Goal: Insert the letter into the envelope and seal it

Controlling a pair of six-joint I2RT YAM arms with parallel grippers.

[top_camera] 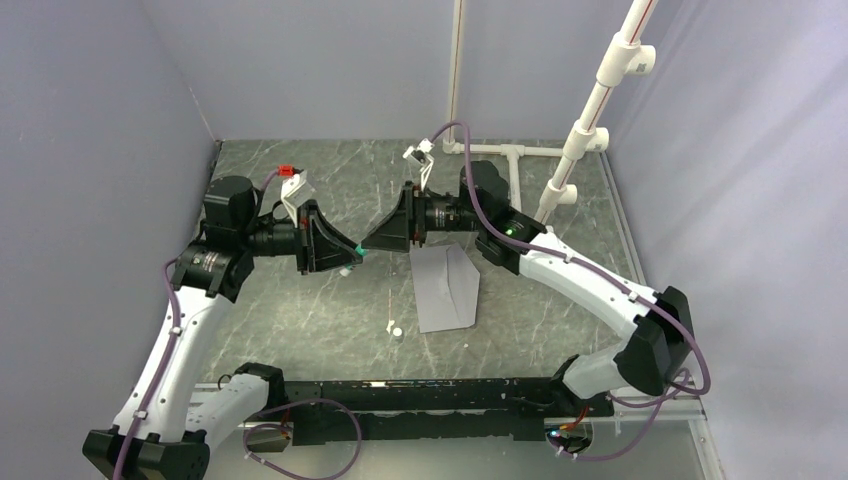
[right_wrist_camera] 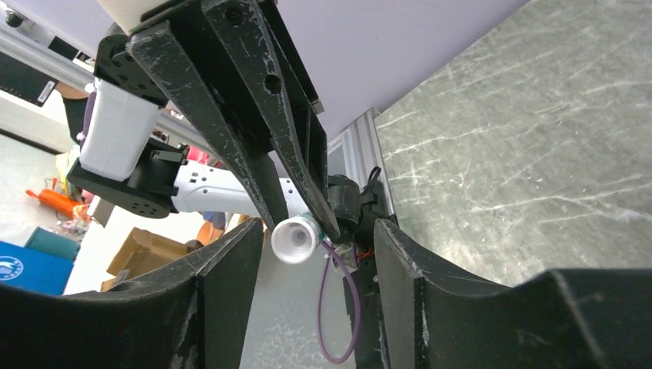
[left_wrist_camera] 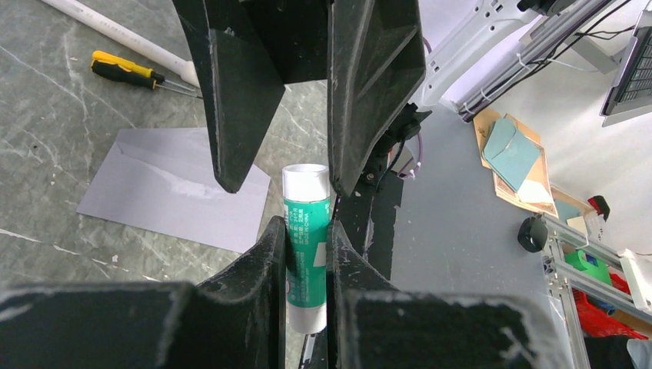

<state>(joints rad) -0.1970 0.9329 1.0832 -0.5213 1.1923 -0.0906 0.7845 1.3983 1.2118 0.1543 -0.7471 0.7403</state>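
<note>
The grey envelope [top_camera: 445,290] lies flat on the table right of centre and also shows in the left wrist view [left_wrist_camera: 169,184]. The tan letter is not on the table. My left gripper [top_camera: 352,262] is shut on a green glue stick [left_wrist_camera: 306,192] and holds it above the table, pointing right. My right gripper [top_camera: 372,245] faces it, open. In the right wrist view the right gripper [right_wrist_camera: 317,231] stands wide open with the stick's white end [right_wrist_camera: 294,240] between its fingers, nearer one of them. I cannot tell whether they touch it.
A small white cap [top_camera: 395,330] lies on the table left of the envelope. A white pipe frame [top_camera: 515,165] stands at the back right. A yellow-and-black screwdriver [left_wrist_camera: 123,69] lies beyond the envelope. Grey walls close in the left, back and right.
</note>
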